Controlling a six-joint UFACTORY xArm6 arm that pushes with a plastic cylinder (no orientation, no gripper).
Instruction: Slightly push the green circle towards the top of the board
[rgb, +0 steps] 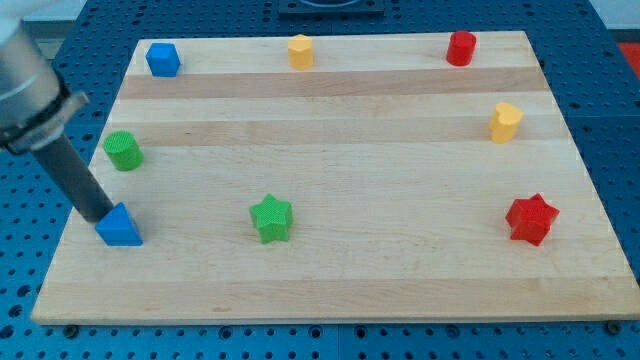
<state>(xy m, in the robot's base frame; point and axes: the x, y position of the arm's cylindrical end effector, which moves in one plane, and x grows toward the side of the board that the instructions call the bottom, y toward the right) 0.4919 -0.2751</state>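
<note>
green circle (123, 150) sits near the board's (350, 270) left edge, bare wood above it up to the blue cube (162, 59). my tip (103, 215) touches the blue triangle (120, 226), below the circle; no gripper, holds nothing.

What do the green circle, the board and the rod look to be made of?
Green circle: probably matte plastic, with fine ridged lines, perhaps 3D-printed. Board: light wood, with visible grain and joined strips, smooth finish. Rod: dark and matte, material unclear; my tip sits against the blue triangle.
</note>
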